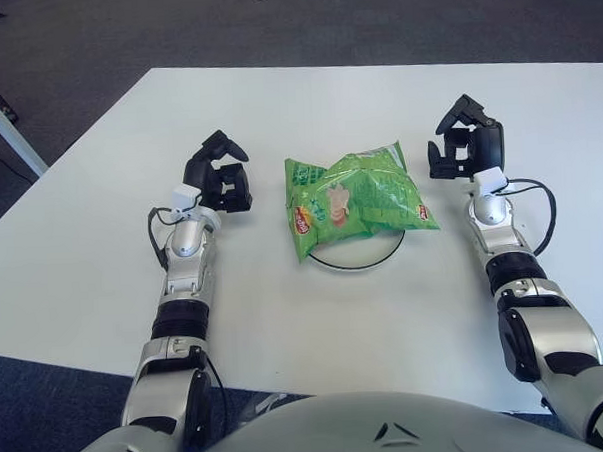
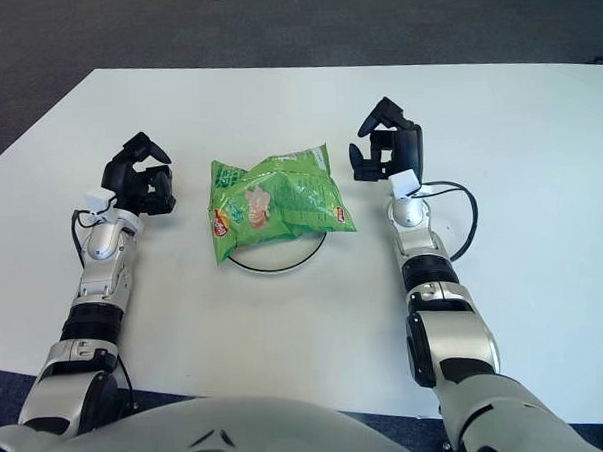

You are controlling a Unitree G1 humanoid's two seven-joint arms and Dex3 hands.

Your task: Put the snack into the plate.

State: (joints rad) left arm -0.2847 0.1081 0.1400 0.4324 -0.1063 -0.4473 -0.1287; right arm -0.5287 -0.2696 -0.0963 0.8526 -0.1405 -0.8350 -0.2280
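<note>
The crinkled green foil snack bag (image 1: 355, 199) is lying across the thin dark-rimmed round plate (image 1: 355, 265) on the white table (image 1: 92, 235), so placement looks essentially done. The left hand (image 1: 217, 177) is hovering just left of it and the right hand (image 1: 463, 146) just right, fingers loosely curled, both gripping nothing.

I see a white worktop (image 1: 306, 96) on dark grey carpet (image 1: 173, 26), with a pale table leg (image 1: 5, 124) at far left.
</note>
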